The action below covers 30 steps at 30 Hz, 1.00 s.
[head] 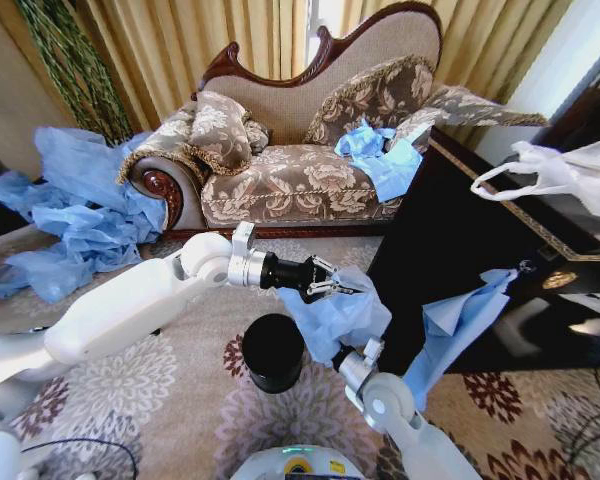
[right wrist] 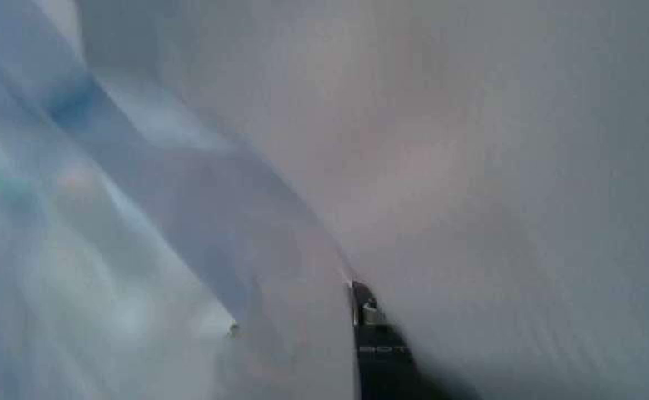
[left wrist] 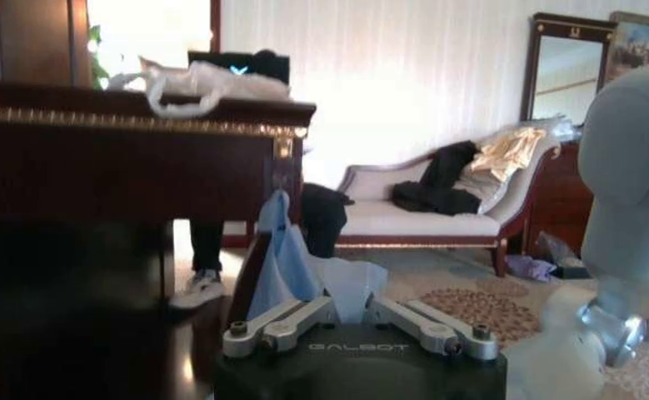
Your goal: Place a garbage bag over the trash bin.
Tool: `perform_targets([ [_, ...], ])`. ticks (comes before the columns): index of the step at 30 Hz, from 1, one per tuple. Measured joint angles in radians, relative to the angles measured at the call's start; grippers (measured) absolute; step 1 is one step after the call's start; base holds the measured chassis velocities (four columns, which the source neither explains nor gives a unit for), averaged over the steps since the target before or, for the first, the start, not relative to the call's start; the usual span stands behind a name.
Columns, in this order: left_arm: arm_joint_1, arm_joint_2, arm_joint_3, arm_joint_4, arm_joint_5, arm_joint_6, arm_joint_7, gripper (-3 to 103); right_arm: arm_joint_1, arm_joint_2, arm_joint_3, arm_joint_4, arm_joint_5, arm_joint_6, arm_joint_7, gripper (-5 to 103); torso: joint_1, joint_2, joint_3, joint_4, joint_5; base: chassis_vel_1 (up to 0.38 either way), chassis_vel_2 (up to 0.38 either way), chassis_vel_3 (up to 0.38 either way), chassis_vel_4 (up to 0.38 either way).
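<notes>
- Holding the garbage bag [head: 338, 312] bunched up just above and beside the trash bin [head: 272, 351], since I'm trying to get its mouth open over the rim.
- My left gripper [head: 332, 285] is pinching the bag's top edge, fingers closed on the plastic, just above the bin.
- My right gripper [head: 342, 357] is buried in the bag beside the bin; honestly can't tell how open it is.

Garbage bag [head: 342, 318]: thin, crinkled, translucent light blue plastic film. Trash bin [head: 272, 352]: smooth black plastic, slight sheen. Beside the bin, cabinet [head: 460, 240]: dark glossy polished wood, gilt trim. Behind the bin, sofa [head: 310, 150]: floral woven cloth, carved lacquered wood. Under the bin, carpet [head: 180, 395]: matt pile, floral pattern.
</notes>
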Motion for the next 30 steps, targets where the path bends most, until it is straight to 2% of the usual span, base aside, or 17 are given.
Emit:
perform_targets([
  [10, 0.089, 0.029, -0.033, -0.038, 0.024, -0.002, -0.016, 0, 0.045, -0.012, 0.028, 0.050, 0.030, -0.007, 0.030, 0, 0.000, 0.000, 0.000, 0.0000, 0.0002, 0.000, 0.000, 0.000, 0.000],
  [14, 0.110, 0.028, -0.041, -0.076, 0.002, 0.008, -0.053, 0, 0.065, -0.001, 0.011, 0.028, 0.012, -0.004, 0.034, 0, 0.000, 0.000, 0.000, -0.0001, 0.0004, 0.000, 0.000, 0.000, 0.000],
  [17, 0.175, 0.032, -0.096, -0.118, -0.037, 0.018, -0.131, 0, 0.058, 0.003, 0.006, 0.010, -0.017, -0.002, 0.026, 0, 0.000, 0.000, 0.000, -0.0004, 0.0007, 0.000, 0.000, 0.000, 0.000],
  [18, 0.175, 0.032, -0.096, -0.118, -0.037, 0.018, -0.131, 0, 0.058, 0.003, 0.006, 0.010, -0.017, -0.002, 0.026, 0, 0.000, 0.000, 0.000, -0.0004, 0.0007, 0.000, 0.000, 0.000, 0.000],
  [19, 0.232, 0.038, -0.146, -0.139, -0.061, 0.022, -0.177, 0, 0.047, -0.001, 0.001, 0.009, -0.028, -0.003, 0.021, 0, 0.000, 0.000, 0.000, -0.0005, 0.0004, 0.000, 0.000, 0.000, 0.000],
  [20, 0.254, 0.040, -0.165, -0.146, -0.069, 0.024, -0.192, 0, 0.043, -0.003, -0.002, 0.009, -0.033, -0.003, 0.019, 0, 0.000, 0.000, 0.000, -0.0004, 0.0003, 0.000, 0.000, 0.000, 0.000],
  [21, 0.367, 0.046, -0.251, -0.180, -0.103, 0.024, -0.263, 0, 0.028, -0.008, -0.014, 0.009, -0.049, -0.005, 0.014, 0, 0.000, 0.000, 0.000, -0.0002, 0.0002, 0.000, 0.000, 0.000, 0.000],
  [22, 0.367, 0.046, -0.251, -0.180, -0.103, 0.024, -0.263, 0, 0.028, -0.008, -0.014, 0.009, -0.049, -0.005, 0.014, 0, 0.000, 0.000, 0.000, -0.0002, 0.0002, 0.000, 0.000, 0.000, 0.000],
  [24, 0.551, 0.050, -0.377, -0.234, -0.141, 0.019, -0.351, 0, 0.017, -0.012, -0.034, 0.006, -0.071, -0.009, 0.012, 0, 0.000, 0.000, 0.000, -0.0002, 0.0000, 0.000, 0.000, 0.000, 0.000],
  [25, 0.634, 0.052, -0.414, -0.258, -0.156, 0.012, -0.391, 0, 0.014, -0.012, -0.042, 0.004, -0.079, -0.011, 0.012, 0, 0.000, 0.000, 0.000, 0.0006, 0.0002, 0.000, 0.000, 0.000, 0.000],
  [26, 0.634, 0.052, -0.414, -0.258, -0.156, 0.012, -0.391, 0, 0.014, -0.012, -0.042, 0.004, -0.079, -0.011, 0.012, 0, 0.000, 0.000, 0.000, 0.0006, 0.0002, 0.000, 0.000, 0.000, 0.000],
  [27, 0.713, 0.051, -0.436, -0.270, -0.170, -0.010, -0.438, 0, 0.003, -0.009, -0.044, 0.005, -0.092, -0.015, 0.016, 0, 0.000, 0.000, 0.000, 0.0009, 0.0002, 0.000, 0.000, 0.000, 0.000],
  [29, 0.749, 0.041, -0.433, -0.261, -0.178, -0.027, -0.458, 0, -0.020, -0.003, -0.036, 0.013, -0.105, -0.019, 0.026, 0, 0.000, 0.000, 0.000, 0.0010, 0.0006, 0.000, 0.000, 0.000, 0.000],
  [30, 0.766, 0.020, -0.429, -0.238, -0.189, -0.033, -0.469, 0, -0.040, 0.004, -0.026, 0.021, -0.121, -0.023, 0.035, 0, 0.000, 0.000, 0.000, 0.0001, 0.0003, 0.000, 0.000, 0.000, 0.000],
])
